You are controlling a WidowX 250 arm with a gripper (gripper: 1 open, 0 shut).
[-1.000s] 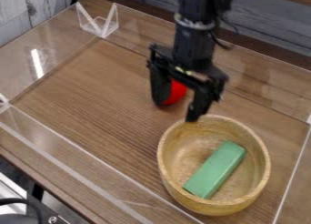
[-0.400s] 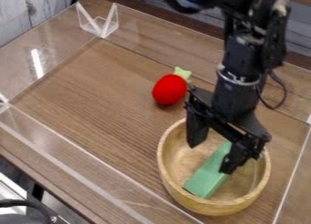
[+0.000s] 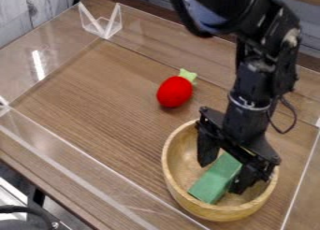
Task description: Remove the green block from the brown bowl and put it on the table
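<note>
Green block [image 3: 215, 184] lies in the brown bowl [image 3: 179, 167] between the gripper's [image 3: 234, 168] spread jaws; an off-centre pinch could tip it.

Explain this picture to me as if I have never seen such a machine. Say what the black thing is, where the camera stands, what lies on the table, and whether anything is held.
The black thing is a robot arm; at its lower end sits the gripper, a two-fingered claw. The single camera looks down at the scene from in front and above. The table is dark wood grain, edged by low clear walls. On it stand a brown bowl of light wood and, apart from it, a red round fruit with a green stem. Inside the bowl lies the green block, a flat mint-green bar. The gripper points down into the bowl with its jaws open, one finger on each side of the block's far end. Nothing is held yet: the block rests in the bowl.
</note>
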